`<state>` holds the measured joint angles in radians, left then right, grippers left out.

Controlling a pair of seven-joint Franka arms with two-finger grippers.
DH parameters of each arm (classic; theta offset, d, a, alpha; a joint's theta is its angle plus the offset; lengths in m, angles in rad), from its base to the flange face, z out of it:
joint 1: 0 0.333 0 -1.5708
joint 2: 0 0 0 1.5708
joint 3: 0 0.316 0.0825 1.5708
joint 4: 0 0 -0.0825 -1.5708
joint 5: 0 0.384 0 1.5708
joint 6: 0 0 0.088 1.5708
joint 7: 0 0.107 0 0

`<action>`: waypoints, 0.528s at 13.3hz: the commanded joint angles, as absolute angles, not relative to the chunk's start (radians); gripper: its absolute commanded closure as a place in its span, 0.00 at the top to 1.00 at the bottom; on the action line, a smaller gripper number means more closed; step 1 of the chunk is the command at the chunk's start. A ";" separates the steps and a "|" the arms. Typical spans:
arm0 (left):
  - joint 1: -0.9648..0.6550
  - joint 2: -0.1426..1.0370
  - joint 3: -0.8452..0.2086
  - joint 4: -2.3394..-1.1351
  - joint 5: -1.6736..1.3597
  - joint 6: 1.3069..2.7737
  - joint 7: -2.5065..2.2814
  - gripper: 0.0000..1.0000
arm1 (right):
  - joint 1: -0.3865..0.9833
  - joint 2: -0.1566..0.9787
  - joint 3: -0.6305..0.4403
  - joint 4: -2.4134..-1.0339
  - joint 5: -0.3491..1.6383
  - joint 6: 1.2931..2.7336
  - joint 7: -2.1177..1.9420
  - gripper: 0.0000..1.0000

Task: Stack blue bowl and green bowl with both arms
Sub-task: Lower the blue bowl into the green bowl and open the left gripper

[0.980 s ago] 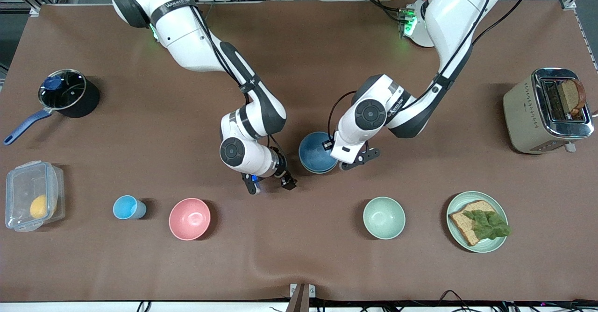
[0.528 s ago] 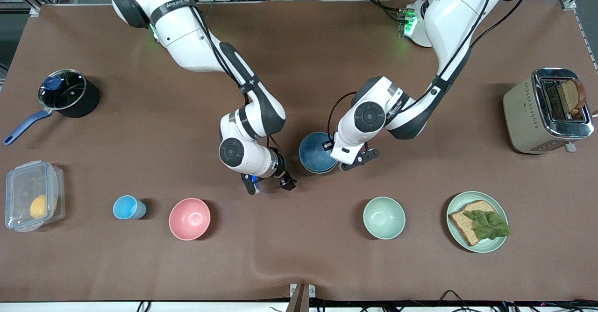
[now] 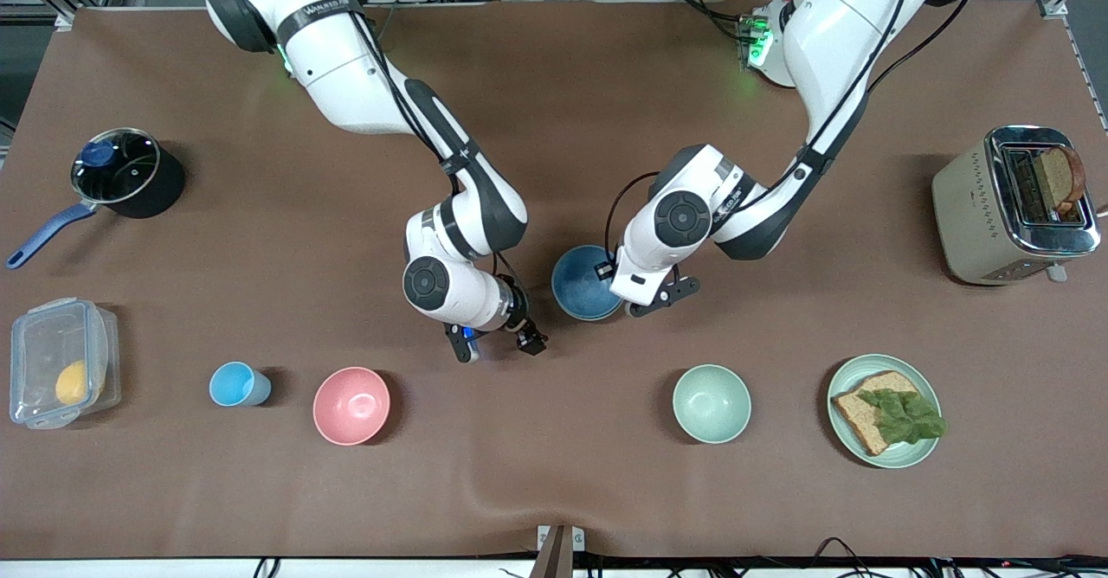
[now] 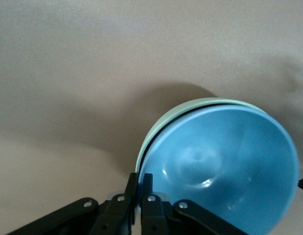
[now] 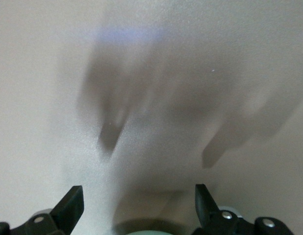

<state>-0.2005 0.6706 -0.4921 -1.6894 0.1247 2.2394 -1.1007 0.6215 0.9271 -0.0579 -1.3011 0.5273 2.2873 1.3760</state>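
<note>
**Blue bowl nested in green bowl, left claw pinching blue rim**

Blue bowl [image 3: 585,282], round, smooth, medium-blue w/ lighter inside, sits in the sage-green round bowl [image 4: 190,108]; only a thin green rim shows around it in the left wrist view. Stack is mid-surface, on the brown mat-covered surface [image 3: 554,491].

View left to right: right claw [image 3: 495,344] hangs low over bare surface beside the stack, toward the right arm's end, fingers spread wide, holding nothing. Next, the stacked bowls. Then left claw [image 4: 140,188], fingers nearly together, clamped on the rim of the blue bowl at the stack's edge. Paler mint-green bowl [image 3: 711,403] sits nearer the front camera, well apart.
</note>
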 commanded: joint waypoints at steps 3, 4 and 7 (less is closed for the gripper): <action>-0.206 0.673 -0.485 -1.666 0.132 2.247 -1.106 1.00 | 0.618 0.923 -0.055 -1.301 0.541 2.292 1.387 1.00; -0.199 0.669 -0.485 -1.664 0.132 2.247 -1.103 1.00 | 0.618 0.923 -0.055 -1.301 0.543 2.292 1.387 1.00; -0.181 0.605 -0.465 -1.663 0.132 2.247 -1.101 1.00 | 0.623 0.927 -0.054 -1.301 0.545 2.296 1.404 1.00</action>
<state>-0.1903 0.6634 -0.4845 -1.6583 0.1247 2.2503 -1.1005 0.6218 0.9271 -0.0577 -1.3012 0.5275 2.2874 1.3840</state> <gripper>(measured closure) 0.357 0.000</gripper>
